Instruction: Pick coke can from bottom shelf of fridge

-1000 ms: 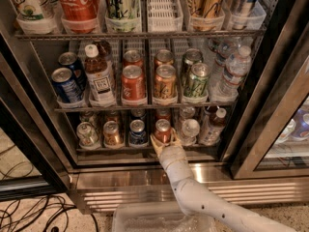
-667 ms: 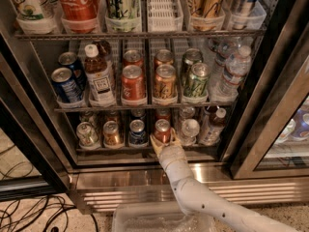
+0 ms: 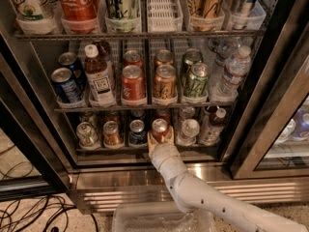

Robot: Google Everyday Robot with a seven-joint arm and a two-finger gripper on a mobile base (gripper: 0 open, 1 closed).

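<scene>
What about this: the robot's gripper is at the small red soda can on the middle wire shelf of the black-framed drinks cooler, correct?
Wrong shelf. The camera view shows the robot's gripper at the small red soda can on the bottom wire shelf of the black-framed drinks cooler, not the middle one.

Pincer [image 3: 160, 140] at coke can [image 3: 159, 128], front of bottom shelf [image 3: 111, 150], fridge [image 3: 145, 178] open, arm [image 3: 203, 197] in from btm-right of view
</scene>
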